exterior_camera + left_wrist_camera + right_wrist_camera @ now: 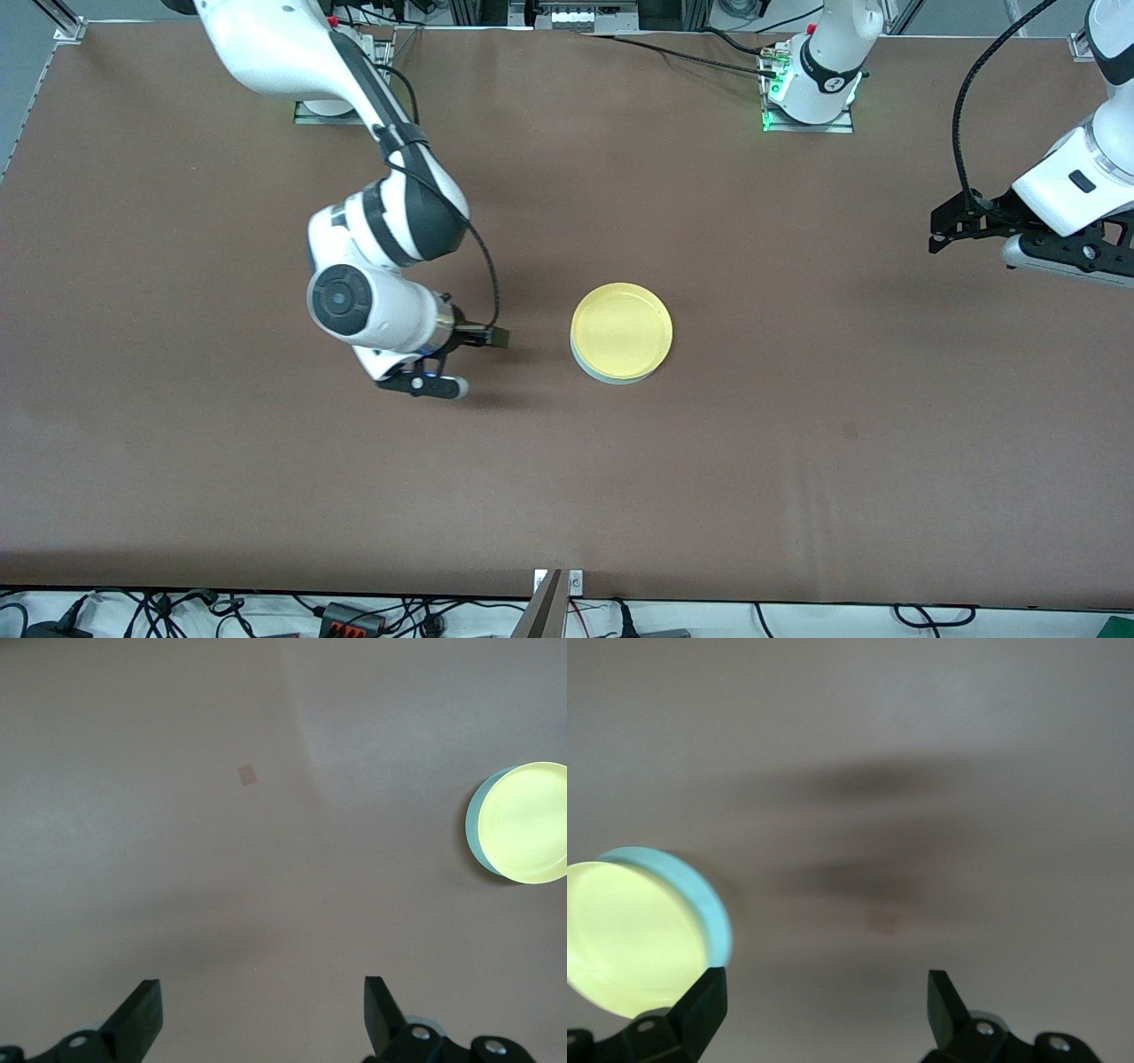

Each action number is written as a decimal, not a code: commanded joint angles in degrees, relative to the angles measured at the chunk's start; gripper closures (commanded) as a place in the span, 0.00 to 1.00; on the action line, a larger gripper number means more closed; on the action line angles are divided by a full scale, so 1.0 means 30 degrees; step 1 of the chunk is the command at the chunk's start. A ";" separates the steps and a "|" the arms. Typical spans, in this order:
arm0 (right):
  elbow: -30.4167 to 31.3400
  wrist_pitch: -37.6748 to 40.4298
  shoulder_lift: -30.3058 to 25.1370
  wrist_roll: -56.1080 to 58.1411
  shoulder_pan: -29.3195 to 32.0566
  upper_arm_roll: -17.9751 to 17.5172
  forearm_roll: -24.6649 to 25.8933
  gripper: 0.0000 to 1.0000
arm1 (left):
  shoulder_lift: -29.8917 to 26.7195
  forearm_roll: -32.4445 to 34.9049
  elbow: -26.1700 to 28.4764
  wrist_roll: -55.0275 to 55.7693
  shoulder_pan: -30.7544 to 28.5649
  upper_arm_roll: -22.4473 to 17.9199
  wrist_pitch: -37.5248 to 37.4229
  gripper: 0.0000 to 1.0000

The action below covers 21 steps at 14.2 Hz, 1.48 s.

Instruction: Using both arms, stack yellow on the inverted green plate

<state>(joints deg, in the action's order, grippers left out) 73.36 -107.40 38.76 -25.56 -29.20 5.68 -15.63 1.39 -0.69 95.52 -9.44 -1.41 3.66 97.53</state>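
Both grippers, right [496,337] near the stack and left [941,232] waiting apart, are spread empty; the yellow [621,329], seated on the green plate [611,377], is judged light, stiff, slick, best pinched at its rim.

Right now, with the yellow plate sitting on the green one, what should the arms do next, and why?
Probably just back the right gripper away toward its base. The yellow plate already rests on the green plate, both grippers are open and empty, and the left gripper waits at its end of the table.
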 commanded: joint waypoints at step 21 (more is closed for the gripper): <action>0.2115 0.2753 -0.7230 0.4154 0.9635 -0.1620 0.4909 0.00 | -0.0083 -0.0123 -0.0347 -0.0222 0.0237 0.0155 -0.0400 0.00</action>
<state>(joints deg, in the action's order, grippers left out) 75.32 -99.08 21.89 -14.23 -6.36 7.47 -4.73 1.29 -0.69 95.35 -9.44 -0.77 4.05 97.08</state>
